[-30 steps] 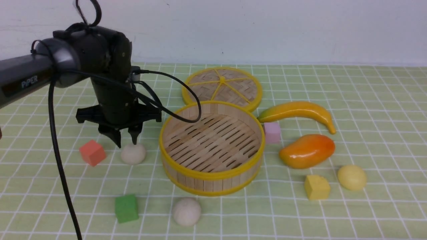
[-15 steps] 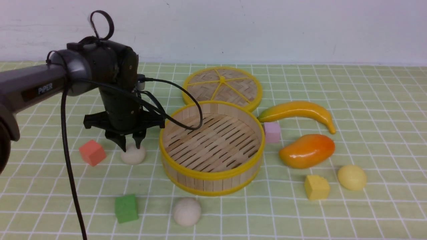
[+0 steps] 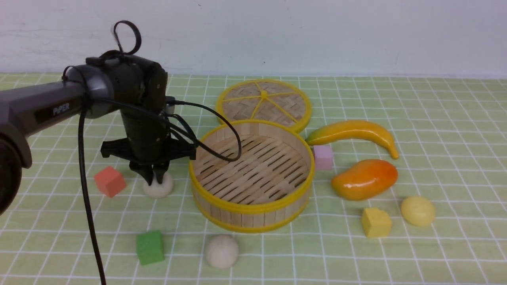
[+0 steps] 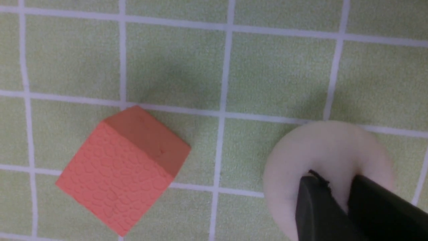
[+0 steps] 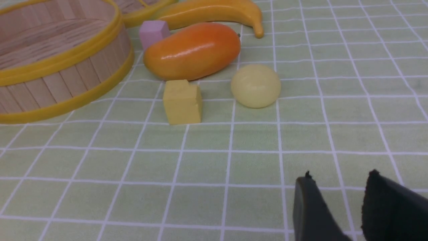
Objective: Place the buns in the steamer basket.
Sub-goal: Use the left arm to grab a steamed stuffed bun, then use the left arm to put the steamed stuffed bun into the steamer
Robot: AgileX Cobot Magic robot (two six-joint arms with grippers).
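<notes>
steamer basket [image 3: 252, 208] sits mid table, a bit left of centre. lid [image 3: 263, 103] lies flat behind it toward the far edge, maybe touching the basket's back rim, hard to tell. left bun [image 3: 164, 189] is just left of the basket, left cube [image 3: 109, 181] further left. near cube [image 3: 150, 247] and front bun [image 3: 221, 251] lie before the basket by the near edge, cube on the left. right of the basket: back cube [image 3: 323, 156] just beside its wall, banana [image 3: 352, 130] behind that, mango [image 3: 364, 179] before the banana. right cube [image 3: 376, 222] and right bun [image 3: 418, 210] lie before the mango, bun on the right.
</notes>
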